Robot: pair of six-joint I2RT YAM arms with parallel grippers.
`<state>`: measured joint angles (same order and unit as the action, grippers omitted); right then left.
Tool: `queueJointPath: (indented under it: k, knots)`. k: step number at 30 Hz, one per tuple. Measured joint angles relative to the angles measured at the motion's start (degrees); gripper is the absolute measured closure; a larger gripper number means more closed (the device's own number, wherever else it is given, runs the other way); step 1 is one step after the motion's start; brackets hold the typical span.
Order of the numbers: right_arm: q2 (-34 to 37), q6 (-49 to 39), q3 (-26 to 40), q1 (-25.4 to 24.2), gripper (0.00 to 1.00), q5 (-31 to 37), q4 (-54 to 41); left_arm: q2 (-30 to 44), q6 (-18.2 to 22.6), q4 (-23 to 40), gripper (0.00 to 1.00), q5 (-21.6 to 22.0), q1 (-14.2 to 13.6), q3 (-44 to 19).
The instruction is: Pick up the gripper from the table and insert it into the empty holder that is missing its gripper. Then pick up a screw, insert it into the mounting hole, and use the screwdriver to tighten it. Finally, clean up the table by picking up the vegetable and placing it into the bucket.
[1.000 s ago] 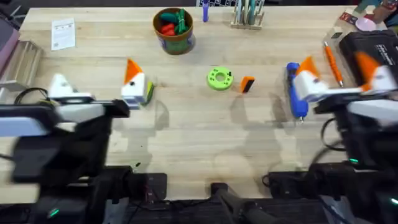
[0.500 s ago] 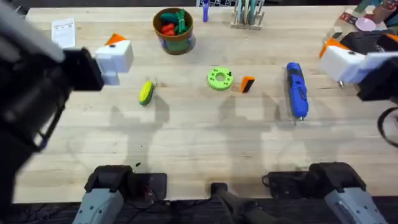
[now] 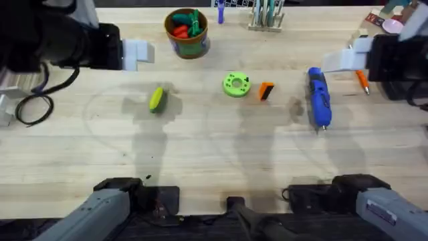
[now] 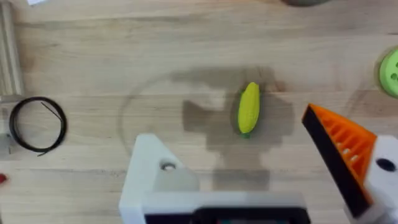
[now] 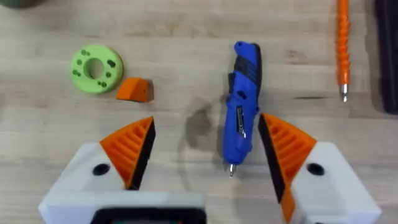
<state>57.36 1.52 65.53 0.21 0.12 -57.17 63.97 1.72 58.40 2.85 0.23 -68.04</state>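
The gripper, a small orange block (image 3: 266, 90) (image 5: 135, 90), lies on the table beside a green disc (image 3: 235, 84). To its right lies the blue screwdriver (image 3: 318, 97) (image 5: 244, 106). The yellow-green vegetable (image 3: 156, 99) (image 4: 249, 107) rests left of centre. The bucket (image 3: 186, 41) stands at the far middle with red and green toys inside. My left gripper (image 3: 137, 52) (image 4: 229, 130) hovers open, high over the vegetable; one of its fingers (image 4: 155, 180) is bare white with a hole, the other carries an orange pad. My right gripper (image 3: 341, 60) (image 5: 205, 121) is open above the screwdriver.
A slim orange pencil-like tool (image 3: 361, 79) (image 5: 343, 46) lies at the far right by a dark case (image 3: 401, 50). A rack (image 3: 266, 15) stands at the far edge. A black cable loop (image 4: 37, 123) lies at the left.
Both arms have risen and swung forward and inward, the left over the vegetable, the right over the screwdriver. Vegetable, screwdriver and orange block stay put.
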Motion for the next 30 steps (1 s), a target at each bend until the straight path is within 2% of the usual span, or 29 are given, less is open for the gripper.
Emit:
queueJointPath:
  k: [6,15,22,26,30]
  knots:
    - [5.11,0.0,0.12,0.0,0.01,0.0,-1.55,5.24,0.0,1.63,0.015,0.0,0.0,-0.8]
    - [7.43,0.0,0.12,0.0,0.01,0.0,-1.58,7.62,0.11,1.59,0.015,-0.15,0.0,-0.82]
    - [7.66,0.0,0.12,0.0,0.011,0.0,-1.58,8.77,3.7,6.78,0.015,-2.01,0.0,-1.01]
    - [7.64,0.0,0.12,0.0,0.01,0.0,-1.58,13.15,4.07,7.81,0.012,-3.34,0.0,-1.04]
    - [7.64,0.0,0.12,0.0,0.01,0.0,-1.58,19.16,3.87,5.65,0.015,-5.03,0.0,-0.7]
